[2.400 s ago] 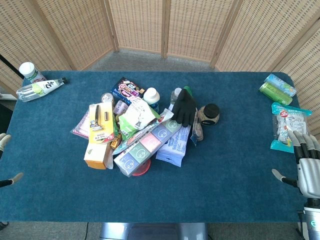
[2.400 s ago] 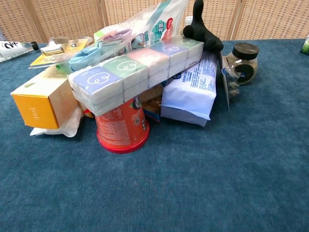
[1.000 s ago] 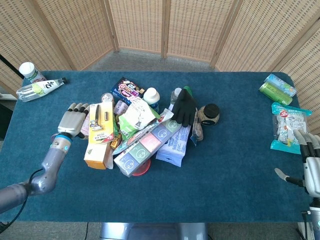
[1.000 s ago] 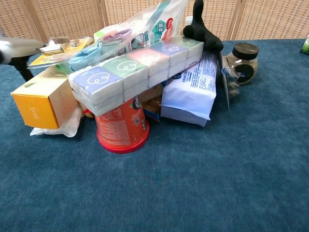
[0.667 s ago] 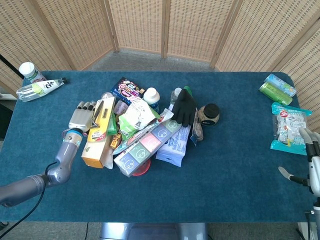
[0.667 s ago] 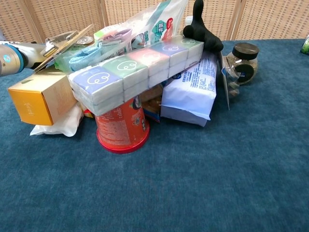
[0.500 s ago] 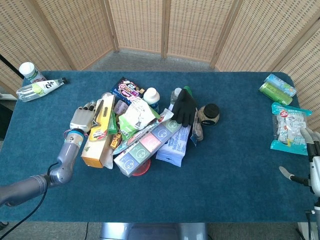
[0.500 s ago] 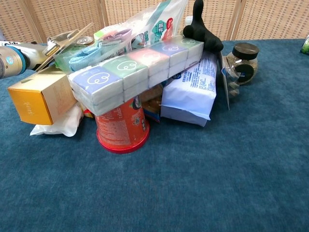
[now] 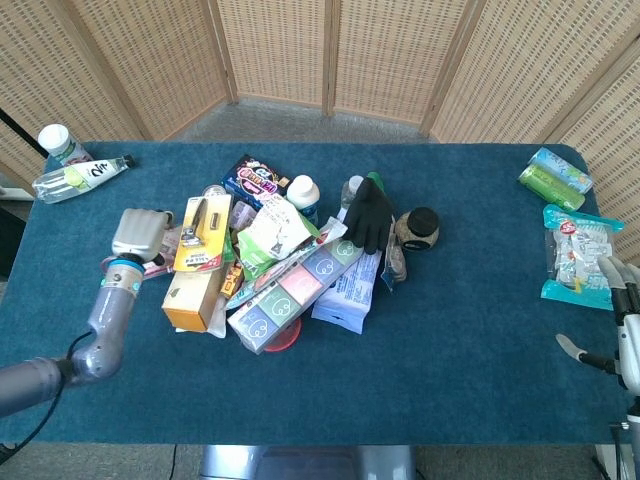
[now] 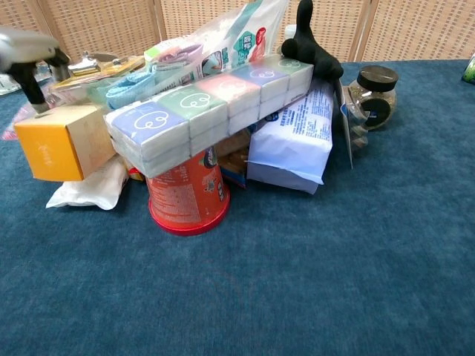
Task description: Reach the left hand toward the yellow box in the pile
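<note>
The yellow box lies at the left edge of the pile, partly under a yellow blister pack. In the chest view the yellow box shows its orange end face. My left hand hovers just left of the box and the pack, back up and fingers bent downward, with the pink packet in it. In the chest view the left hand sits above the box's far corner, a dark fingertip reaching down to the box top. My right hand hovers at the table's right edge, fingers apart and empty.
The pile holds a long tissue multipack, a red cup, a blue-white bag, a black glove and a jar. Bottles lie at the back left, snack packs at the right.
My left hand has drawn back to the left, out from under the blister pack. The pack has dropped flatter and the yellow box has turned slightly. The right hand is still.
</note>
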### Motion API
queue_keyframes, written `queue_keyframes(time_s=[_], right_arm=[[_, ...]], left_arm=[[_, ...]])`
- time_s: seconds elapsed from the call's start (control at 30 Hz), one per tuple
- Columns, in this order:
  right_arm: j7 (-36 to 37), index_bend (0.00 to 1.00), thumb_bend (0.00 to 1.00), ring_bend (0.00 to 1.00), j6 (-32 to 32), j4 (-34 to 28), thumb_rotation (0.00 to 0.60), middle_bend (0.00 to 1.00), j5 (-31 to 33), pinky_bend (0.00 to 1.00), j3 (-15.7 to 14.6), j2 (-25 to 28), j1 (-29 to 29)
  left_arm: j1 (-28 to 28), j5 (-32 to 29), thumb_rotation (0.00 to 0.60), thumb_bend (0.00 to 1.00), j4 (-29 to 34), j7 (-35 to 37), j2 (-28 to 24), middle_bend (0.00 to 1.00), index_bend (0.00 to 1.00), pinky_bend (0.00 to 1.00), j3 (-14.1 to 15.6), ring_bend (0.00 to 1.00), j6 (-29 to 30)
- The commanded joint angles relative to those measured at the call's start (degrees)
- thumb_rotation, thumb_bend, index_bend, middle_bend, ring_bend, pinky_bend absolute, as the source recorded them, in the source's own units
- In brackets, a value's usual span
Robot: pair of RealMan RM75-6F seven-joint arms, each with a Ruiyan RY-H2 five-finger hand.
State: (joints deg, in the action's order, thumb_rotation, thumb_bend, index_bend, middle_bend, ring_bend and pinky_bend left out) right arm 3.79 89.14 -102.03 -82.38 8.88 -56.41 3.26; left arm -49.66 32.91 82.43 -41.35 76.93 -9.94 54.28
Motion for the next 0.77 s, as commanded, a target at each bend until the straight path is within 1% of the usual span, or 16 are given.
queue_keyframes(time_s=[0.03,0.23,0.33,0.43,0.53,0.77], right_arm=[[-0.2,0.00,0.00,0.00,0.0,-0.2,0.600,0.00,-0.1,0.00,-0.1,0.0,0.0],[-0.8,0.00,0.00,0.00,0.2,-0.7,0.600,0.00,-0.8,0.00,-0.3,-0.1,0.0],[-1.0,0.00,0.00,0.00,0.2,-0.9,0.600,0.00,-0.9,0.00,-0.4,-0.1,-0.1],[-0.9,0.00,0.00,0.00,0.3,-1.1,0.600,0.00,-0.9,0.00,-0.4,0.0,-0.1],[-0.8,0.00,0.00,0.00,0.3,-1.0,0.600,0.00,-0.9,0.00,-0.4,0.1,-0.2],[-0.9,0.00,0.00,0.00,0.0,-0.9,0.600,0.00,-0.6,0.00,-0.4,0.0,-0.1]], left_arm=[[2.3,1.6,0.600,0.00,11.2,1.5,-10.1,0.91,0.88,0.95,-1.5,0.89,4.8],[4.0,4.0,0.600,0.00,23.6,2.6,-21.5,0.91,0.88,0.93,-4.0,0.89,9.6],[4.4,4.7,0.600,0.00,27.9,2.6,-25.4,0.90,0.88,0.93,-5.0,0.89,11.6],[4.5,4.6,0.600,0.00,30.8,2.9,-28.1,0.90,0.88,0.92,-6.0,0.89,12.4],[4.5,4.9,0.600,0.00,32.6,3.4,-29.7,0.90,0.88,0.92,-6.6,0.89,13.1],[4.4,5.2,0.600,0.00,34.0,5.1,-31.3,0.90,0.88,0.91,-7.4,0.89,13.1]])
